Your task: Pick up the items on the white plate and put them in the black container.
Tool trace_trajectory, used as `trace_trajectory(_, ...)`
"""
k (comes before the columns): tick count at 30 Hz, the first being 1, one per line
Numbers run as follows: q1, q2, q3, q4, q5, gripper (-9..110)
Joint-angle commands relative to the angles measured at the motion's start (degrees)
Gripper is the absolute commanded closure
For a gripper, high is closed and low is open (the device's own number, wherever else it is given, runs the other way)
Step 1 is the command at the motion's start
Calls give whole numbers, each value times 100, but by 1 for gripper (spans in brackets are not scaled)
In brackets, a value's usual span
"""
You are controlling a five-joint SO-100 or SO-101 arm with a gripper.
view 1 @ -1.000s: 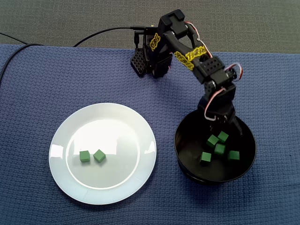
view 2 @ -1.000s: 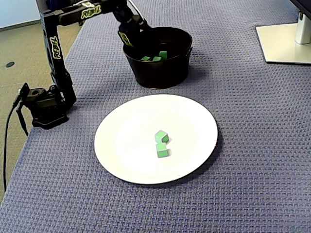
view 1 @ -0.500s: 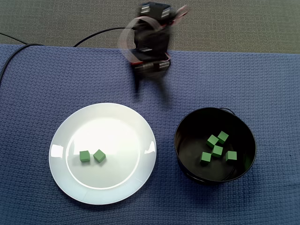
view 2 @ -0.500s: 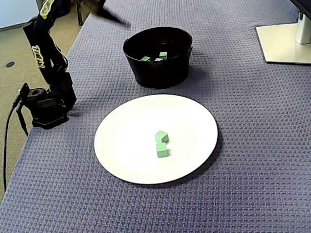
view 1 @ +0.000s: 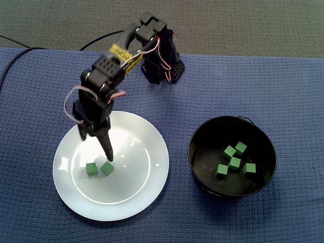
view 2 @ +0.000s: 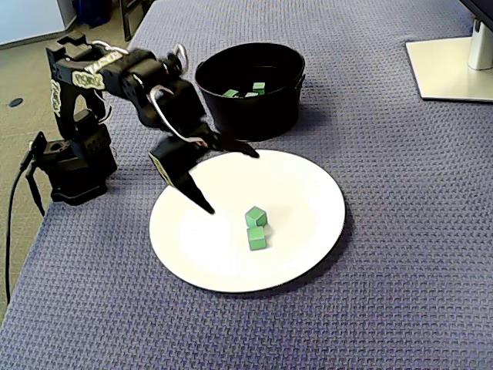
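2 cubes left, arm back at the plate

Gripper has swung from the black container at right to the white plate at lower left, fingers spread wide, empty. 2 green cubes lie just below its tip. 5 sit in the container, so another pickup is due. Its height above the plate is several centimetres.

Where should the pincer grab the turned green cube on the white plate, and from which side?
Come from above and pinch two opposite side faces of the turned green cube. It lies flat, skewed to the other green cube close beside it, so the pincer likely needs turning to match.
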Motion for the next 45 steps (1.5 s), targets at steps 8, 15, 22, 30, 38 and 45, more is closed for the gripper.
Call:
trace_trajectory(8, -308, -659, 26, -729, -246, 54)
trace_trajectory(15, -677, -756, 255, -633, 97, 55)
trace_trajectory(22, -870, -923, 387, -817, 176, 59)
trace_trajectory(30, -888, -1151, 396, -1134, 193, 66)
trace_trajectory(38, -861, -1327, 264, -1151, 308, 102)
trace_trajectory(45, -853, -1318, 255, -1187, 571, 102)
